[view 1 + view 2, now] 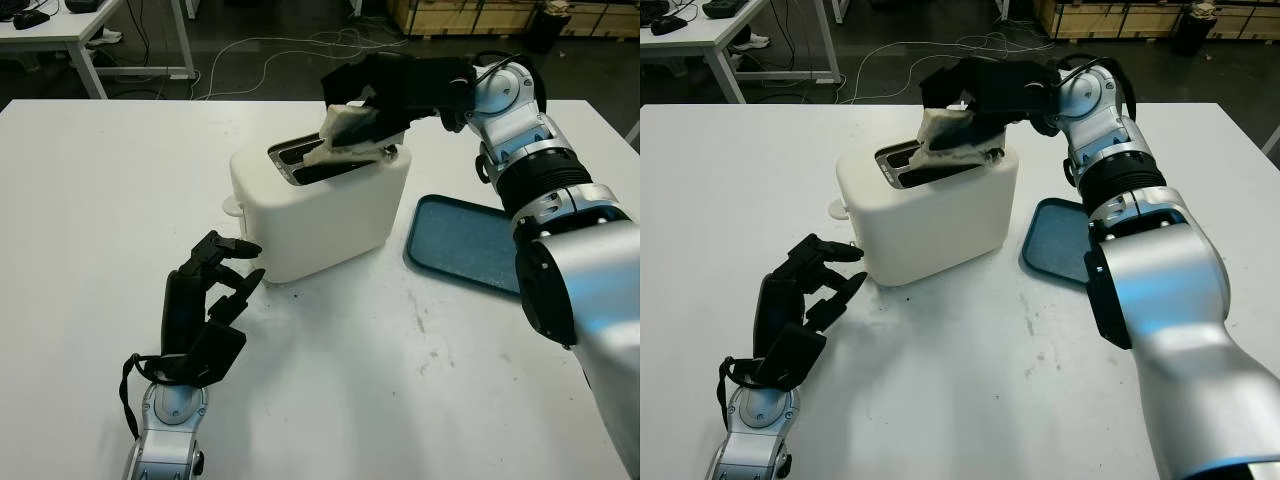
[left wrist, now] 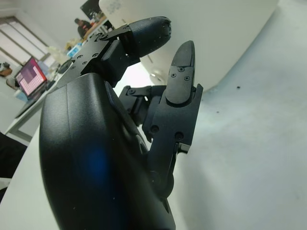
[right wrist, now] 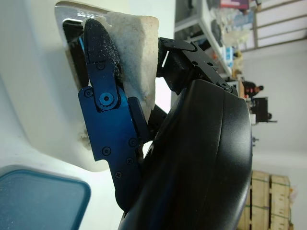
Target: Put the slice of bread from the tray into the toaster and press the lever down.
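A white toaster (image 1: 320,205) stands mid-table with two dark slots on top. My right hand (image 1: 375,100) hovers over its right end, shut on a pale slice of bread (image 1: 345,135) that tilts with its lower edge at the near slot (image 1: 330,170). In the right wrist view the bread (image 3: 136,52) sits between the fingers (image 3: 103,96) at the slot's rim. My left hand (image 1: 215,290) is above the table just left of the toaster's front corner, open and holding nothing. A knob (image 1: 232,206) sticks out of the toaster's left end.
A blue tray (image 1: 465,243) lies to the right of the toaster, with nothing on it. Beyond the table's far edge are another desk (image 1: 80,25), cables on the floor and wooden crates (image 1: 480,15).
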{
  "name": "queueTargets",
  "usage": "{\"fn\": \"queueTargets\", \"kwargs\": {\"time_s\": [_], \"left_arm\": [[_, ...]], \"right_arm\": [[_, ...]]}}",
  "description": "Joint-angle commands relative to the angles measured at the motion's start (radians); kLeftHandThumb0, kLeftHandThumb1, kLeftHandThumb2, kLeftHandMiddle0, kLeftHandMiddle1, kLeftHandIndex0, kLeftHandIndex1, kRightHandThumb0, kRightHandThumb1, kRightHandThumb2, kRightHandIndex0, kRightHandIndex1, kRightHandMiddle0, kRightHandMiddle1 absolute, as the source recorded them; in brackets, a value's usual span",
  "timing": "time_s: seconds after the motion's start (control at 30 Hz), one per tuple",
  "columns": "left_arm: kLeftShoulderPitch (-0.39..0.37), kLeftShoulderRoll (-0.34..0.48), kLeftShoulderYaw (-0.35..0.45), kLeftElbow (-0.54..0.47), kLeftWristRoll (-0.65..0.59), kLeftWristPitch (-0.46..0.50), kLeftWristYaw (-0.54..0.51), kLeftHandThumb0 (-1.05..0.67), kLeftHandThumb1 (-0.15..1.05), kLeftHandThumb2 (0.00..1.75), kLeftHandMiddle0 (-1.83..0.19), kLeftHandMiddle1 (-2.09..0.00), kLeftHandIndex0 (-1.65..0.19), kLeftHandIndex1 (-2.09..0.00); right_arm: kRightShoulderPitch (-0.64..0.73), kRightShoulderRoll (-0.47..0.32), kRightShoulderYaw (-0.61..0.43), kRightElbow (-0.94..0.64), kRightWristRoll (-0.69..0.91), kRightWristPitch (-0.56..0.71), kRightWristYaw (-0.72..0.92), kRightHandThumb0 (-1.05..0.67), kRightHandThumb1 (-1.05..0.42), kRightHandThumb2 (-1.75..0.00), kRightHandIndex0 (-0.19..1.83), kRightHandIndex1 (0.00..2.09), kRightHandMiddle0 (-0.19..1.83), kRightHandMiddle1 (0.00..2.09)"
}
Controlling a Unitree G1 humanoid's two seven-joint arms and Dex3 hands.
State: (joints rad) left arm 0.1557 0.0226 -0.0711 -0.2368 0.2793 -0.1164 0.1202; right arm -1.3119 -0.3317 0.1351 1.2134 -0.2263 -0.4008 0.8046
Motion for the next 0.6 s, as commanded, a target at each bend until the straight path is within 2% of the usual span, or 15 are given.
{"fn": "queueTargets", "kwargs": {"time_s": [0.0, 0.27, 0.57], "left_arm": [[0.005, -0.001, -0.001, 0.006, -0.002, -0.003, 0.004, -0.21, 0.92, 0.23, -0.57, -1.57, -0.50, -1.12], [0.008, 0.000, -0.005, 0.002, 0.009, -0.003, 0.009, -0.21, 0.92, 0.24, -0.58, -1.57, -0.50, -1.12], [0.009, -0.009, -0.009, 0.002, 0.007, 0.006, 0.011, -0.21, 0.92, 0.23, -0.58, -1.57, -0.50, -1.12]], "right_arm": [[-0.036, -0.017, -0.007, -0.016, 0.009, -0.032, -0.015, -0.64, -0.92, -0.19, 1.09, 1.75, 0.91, 1.75], [-0.076, -0.056, -0.005, -0.040, -0.008, -0.063, -0.063, -0.63, -0.92, -0.21, 1.10, 1.75, 0.92, 1.75], [-0.090, -0.071, 0.026, -0.032, -0.026, -0.070, -0.041, -0.62, -0.92, -0.19, 1.15, 1.75, 0.96, 1.75]]}}
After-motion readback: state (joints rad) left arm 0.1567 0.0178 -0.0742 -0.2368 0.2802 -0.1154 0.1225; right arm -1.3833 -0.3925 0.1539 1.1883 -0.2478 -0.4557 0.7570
